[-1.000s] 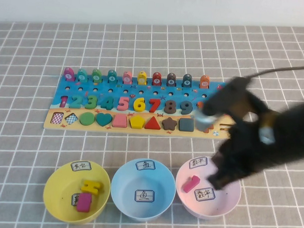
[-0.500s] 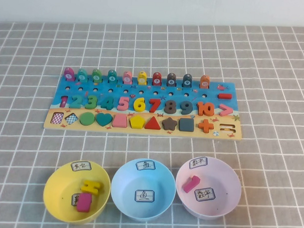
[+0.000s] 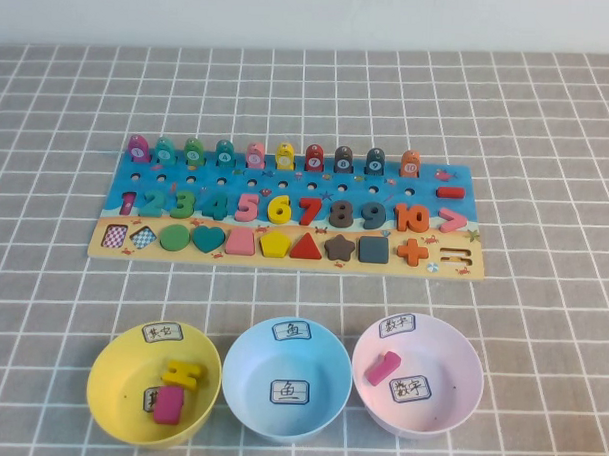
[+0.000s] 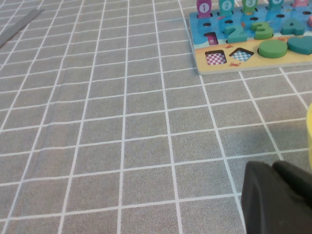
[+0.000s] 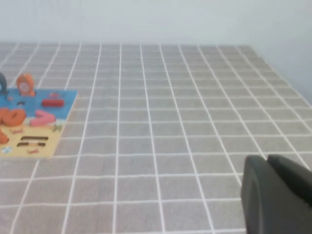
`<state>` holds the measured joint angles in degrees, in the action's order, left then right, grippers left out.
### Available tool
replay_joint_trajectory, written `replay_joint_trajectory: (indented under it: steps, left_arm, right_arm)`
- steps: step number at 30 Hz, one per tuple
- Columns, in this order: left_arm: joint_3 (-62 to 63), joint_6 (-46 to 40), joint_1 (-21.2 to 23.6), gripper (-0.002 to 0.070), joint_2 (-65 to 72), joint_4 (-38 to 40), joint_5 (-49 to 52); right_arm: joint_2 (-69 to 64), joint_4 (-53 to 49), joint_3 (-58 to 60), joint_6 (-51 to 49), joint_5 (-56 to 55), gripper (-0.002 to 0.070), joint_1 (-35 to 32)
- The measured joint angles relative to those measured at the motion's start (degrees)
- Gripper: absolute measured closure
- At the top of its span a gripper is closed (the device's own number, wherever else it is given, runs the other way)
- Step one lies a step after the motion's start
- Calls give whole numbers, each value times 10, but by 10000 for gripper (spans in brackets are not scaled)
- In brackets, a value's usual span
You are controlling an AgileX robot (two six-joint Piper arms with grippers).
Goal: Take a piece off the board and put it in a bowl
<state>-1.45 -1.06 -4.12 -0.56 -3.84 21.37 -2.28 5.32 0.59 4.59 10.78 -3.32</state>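
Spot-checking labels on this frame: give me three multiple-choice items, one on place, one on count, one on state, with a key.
1. Where is the yellow equals piece?
A. yellow bowl
B. pink bowl
C. on the board

2. How many bowls stand in front of the board?
A. two
B. three
C. four

3. The equals slot on the board is:
A. filled
B. empty
C. covered by a hand

Key: 1 A, it lies inside beside a magenta piece. 2 B, yellow, blue, pink. 3 B, bare cut-out; left hand and right hand sit off to the sides.

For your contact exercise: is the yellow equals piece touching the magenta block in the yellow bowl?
Touching. The high view shows the equals piece overlapping the magenta block inside the yellow bowl.
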Motion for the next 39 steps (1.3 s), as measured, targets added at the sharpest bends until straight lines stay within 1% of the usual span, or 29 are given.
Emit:
replay_joint_trajectory:
  steps: [4,11,13,15,21,39]
  left_arm:
    - [0,0,0,679,0,0,0]
    - [0,0,0,679,0,0,0]
    - [0,0,0,679,0,0,0]
    - [0,0,0,679,0,0,0]
    - [0,0,0,680,0,0,0]
    - [0,0,0,680,0,0,0]
  right_arm:
    - [28,4,8,0,7,694,-1]
    - [28,9,9,0,100,694,-1]
    - [28,12,9,0,112,694,-1]
    - [28,14,9,0,114,694,0]
    - [28,25,9,0,117,694,36]
    - [28,26,9,0,117,694,37]
